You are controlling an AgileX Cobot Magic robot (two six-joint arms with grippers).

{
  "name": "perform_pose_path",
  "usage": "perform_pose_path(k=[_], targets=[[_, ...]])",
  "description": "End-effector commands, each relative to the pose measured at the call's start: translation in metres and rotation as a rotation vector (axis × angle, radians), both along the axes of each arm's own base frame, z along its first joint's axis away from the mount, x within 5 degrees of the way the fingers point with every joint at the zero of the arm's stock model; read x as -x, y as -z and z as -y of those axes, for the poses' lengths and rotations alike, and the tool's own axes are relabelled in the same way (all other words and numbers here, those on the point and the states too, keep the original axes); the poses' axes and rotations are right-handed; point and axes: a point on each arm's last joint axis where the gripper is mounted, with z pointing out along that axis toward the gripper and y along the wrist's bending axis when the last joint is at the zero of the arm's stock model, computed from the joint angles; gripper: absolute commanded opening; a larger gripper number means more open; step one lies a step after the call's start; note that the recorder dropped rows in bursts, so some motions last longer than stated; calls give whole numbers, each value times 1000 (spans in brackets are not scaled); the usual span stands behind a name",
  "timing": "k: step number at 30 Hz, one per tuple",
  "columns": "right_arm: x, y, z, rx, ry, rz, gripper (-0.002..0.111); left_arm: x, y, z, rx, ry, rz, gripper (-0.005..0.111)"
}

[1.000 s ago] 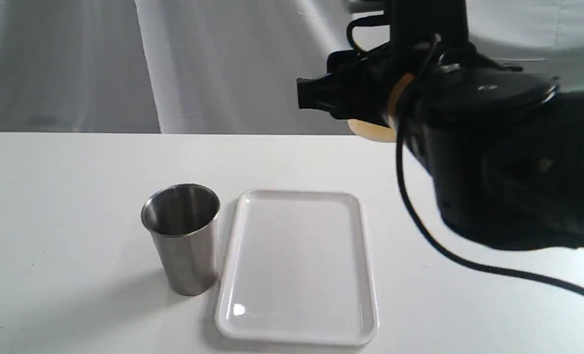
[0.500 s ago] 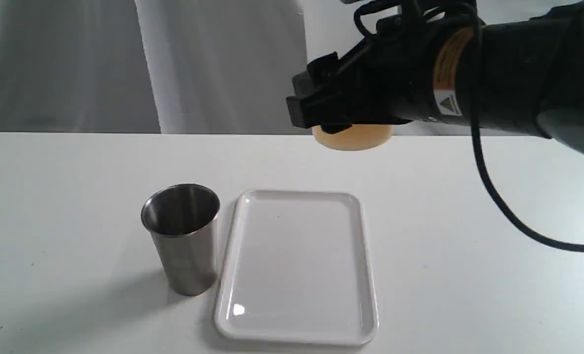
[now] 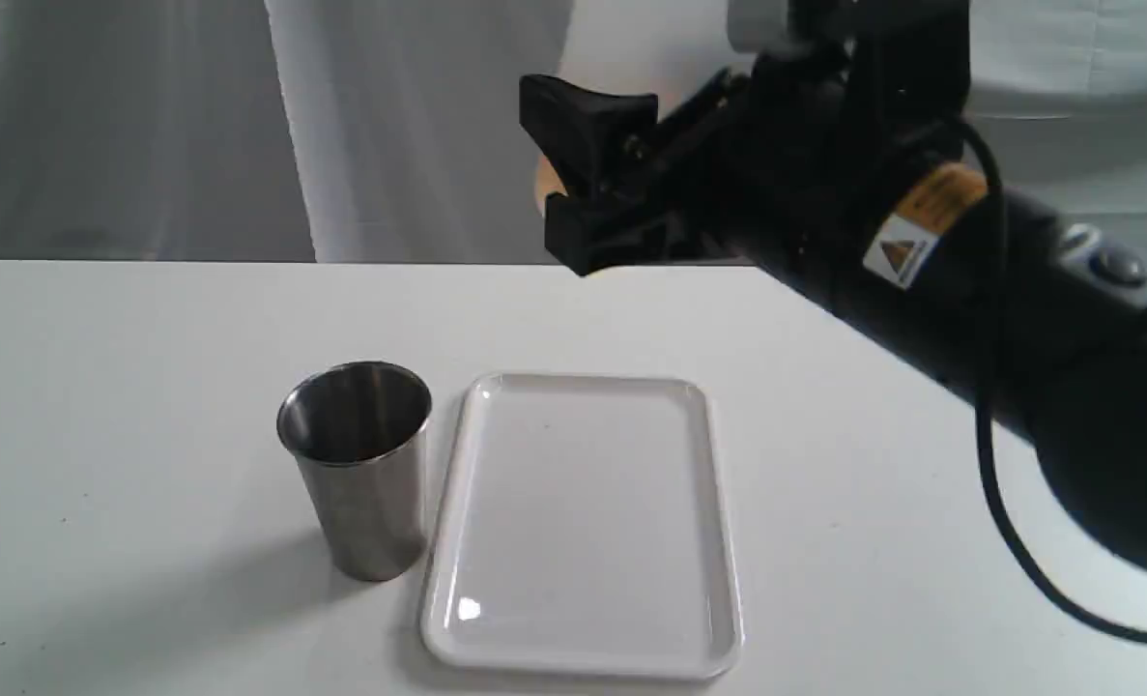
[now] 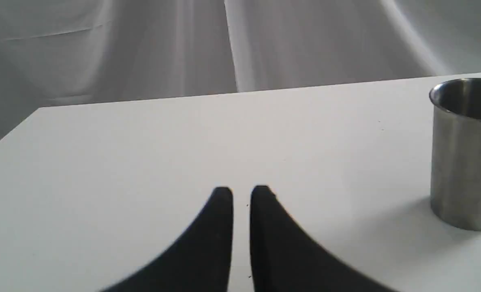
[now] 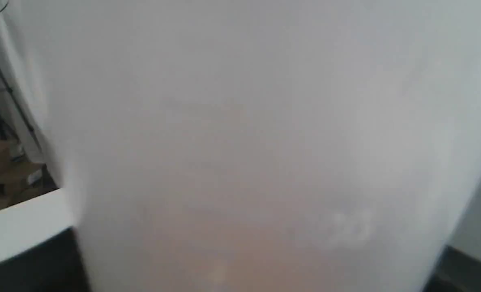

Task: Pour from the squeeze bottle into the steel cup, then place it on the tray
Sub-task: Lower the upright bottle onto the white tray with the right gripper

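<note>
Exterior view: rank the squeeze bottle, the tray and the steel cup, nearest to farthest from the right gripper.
1. squeeze bottle: clamped in the right gripper, up in the air.
2. tray: below the gripper, on the table.
3. steel cup: left of the tray.

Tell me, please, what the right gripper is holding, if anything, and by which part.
The right gripper holds the squeeze bottle by its cylindrical body, clamped across the sides.
</note>
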Motion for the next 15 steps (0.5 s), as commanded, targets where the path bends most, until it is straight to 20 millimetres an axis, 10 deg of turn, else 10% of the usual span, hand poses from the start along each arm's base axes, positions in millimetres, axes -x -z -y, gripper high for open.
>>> perform_pose_path(k=[1, 15], targets=[[2, 12, 9, -43, 53, 81, 0, 0, 1, 0, -1, 2, 8, 8], [-19, 80, -7, 85, 22, 36, 0, 0, 1, 0, -1, 2, 8, 8]])
